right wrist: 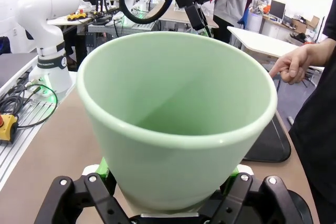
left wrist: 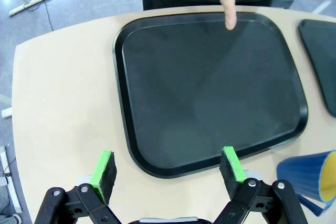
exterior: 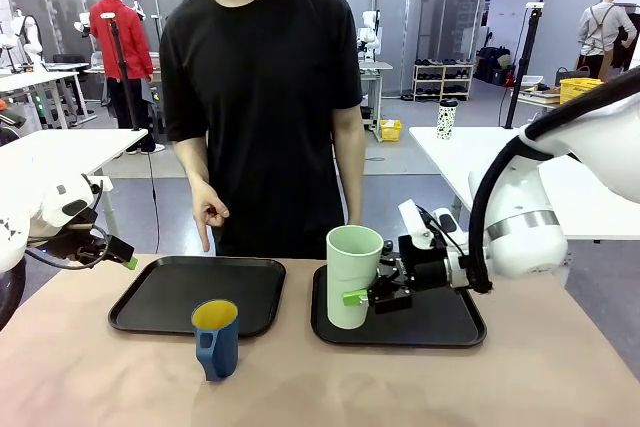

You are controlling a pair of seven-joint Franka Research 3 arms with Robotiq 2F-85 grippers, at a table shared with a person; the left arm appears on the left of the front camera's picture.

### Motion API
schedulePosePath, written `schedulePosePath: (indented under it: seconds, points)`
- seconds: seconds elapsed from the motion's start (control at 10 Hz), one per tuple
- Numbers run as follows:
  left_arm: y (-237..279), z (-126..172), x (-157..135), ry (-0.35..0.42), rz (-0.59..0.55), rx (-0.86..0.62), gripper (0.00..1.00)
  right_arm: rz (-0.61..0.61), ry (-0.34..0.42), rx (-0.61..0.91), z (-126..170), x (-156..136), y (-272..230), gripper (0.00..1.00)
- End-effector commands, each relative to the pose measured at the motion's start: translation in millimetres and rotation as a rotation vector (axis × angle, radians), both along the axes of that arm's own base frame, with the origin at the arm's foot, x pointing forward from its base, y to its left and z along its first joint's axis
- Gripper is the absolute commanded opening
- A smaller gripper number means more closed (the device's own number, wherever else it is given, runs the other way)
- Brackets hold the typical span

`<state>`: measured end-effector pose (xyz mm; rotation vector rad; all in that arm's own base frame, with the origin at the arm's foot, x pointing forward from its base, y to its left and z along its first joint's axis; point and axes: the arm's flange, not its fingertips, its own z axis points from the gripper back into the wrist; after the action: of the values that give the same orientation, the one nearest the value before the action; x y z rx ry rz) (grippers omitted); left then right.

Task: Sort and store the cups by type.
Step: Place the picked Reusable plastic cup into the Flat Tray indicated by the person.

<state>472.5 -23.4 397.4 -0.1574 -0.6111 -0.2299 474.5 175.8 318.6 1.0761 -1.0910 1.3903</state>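
Note:
The pale green tumbler (exterior: 352, 269) hangs in the air above the left end of the right black tray (exterior: 445, 322), and my right gripper (exterior: 362, 294) is shut on its lower half from the right. In the right wrist view the tumbler (right wrist: 178, 124) rises between the green pads (right wrist: 105, 169). A dark blue mug (exterior: 216, 339) with a yellow inside stands on the table just in front of the left black tray (exterior: 170, 297). My left gripper (exterior: 128, 259) hangs open and empty above the table's left edge. In its wrist view the left gripper (left wrist: 168, 169) hovers over the left tray's near rim (left wrist: 157, 169), with the mug (left wrist: 310, 179) at the lower right.
A person stands at the far side, one hand (exterior: 208, 217) pointing a finger (left wrist: 230, 9) down at the left tray's far edge. A white speckled cup (exterior: 446, 119) stands on another table far behind. Bare tabletop (exterior: 400, 387) lies in front of both trays.

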Motion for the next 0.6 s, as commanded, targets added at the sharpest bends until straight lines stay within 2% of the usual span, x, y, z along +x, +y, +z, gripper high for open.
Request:
schedulePosePath:
  seconds: [0.0, 0.5]
  points:
    - [-0.5, 2.4, -0.7, -0.004, 0.001, -0.001, 1.00, -0.036, 0.034, -0.046, 6.4, 19.7, 19.2, 0.86]
    - [-0.5, 2.4, -0.7, -0.004, 0.001, -0.001, 1.00, -0.039, -0.008, -0.133, 16.4, 80.6, 88.5, 0.86]
